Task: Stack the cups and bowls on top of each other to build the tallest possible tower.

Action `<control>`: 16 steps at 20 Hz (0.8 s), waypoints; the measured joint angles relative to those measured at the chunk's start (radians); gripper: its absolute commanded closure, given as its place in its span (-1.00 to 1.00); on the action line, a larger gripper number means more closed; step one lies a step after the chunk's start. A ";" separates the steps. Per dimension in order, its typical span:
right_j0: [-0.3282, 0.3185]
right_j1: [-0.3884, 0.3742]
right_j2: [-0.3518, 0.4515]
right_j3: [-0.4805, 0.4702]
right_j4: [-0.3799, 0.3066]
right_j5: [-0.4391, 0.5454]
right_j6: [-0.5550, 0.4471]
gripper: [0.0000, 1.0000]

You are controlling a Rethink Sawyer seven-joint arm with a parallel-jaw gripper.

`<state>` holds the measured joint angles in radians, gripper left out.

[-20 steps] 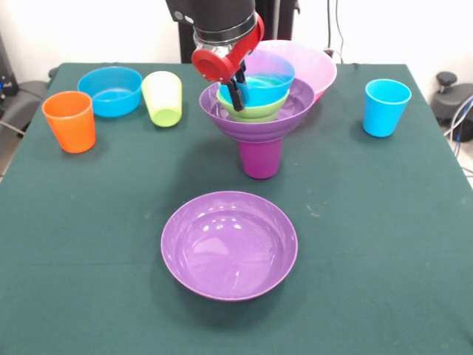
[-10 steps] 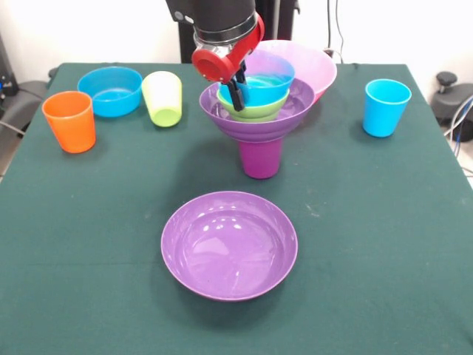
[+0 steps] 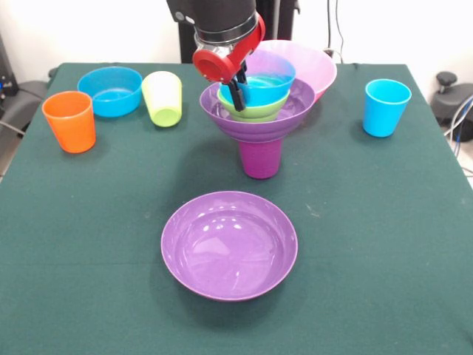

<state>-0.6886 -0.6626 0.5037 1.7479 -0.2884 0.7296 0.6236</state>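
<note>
The tower stands mid-table: a purple cup (image 3: 260,159) carries a wide purple bowl (image 3: 255,124), a small green bowl (image 3: 260,112) and a small blue bowl (image 3: 269,85) nested on top. My gripper (image 3: 236,95) comes down from above at the tower's left side, its dark fingers shut on the left rim of the small blue bowl. The big pink bowl (image 3: 316,69) sits just behind the tower. A second wide purple bowl (image 3: 229,244) lies at the front centre.
An orange cup (image 3: 69,120), a second small blue bowl (image 3: 110,90) and a lime green cup (image 3: 162,97) stand at the back left. A light blue cup (image 3: 386,107) stands at the right. The table has a green cloth (image 3: 384,244).
My gripper and the small blue bowl have not moved; nor has anything else.
</note>
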 measured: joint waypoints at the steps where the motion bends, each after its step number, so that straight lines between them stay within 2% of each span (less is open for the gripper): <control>1: 0.000 0.000 0.000 0.000 0.000 0.000 0.000 1.00; 16: 0.002 0.000 0.000 0.000 0.000 -0.013 0.000 1.00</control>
<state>-0.6864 -0.6625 0.5037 1.7479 -0.2884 0.7161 0.6236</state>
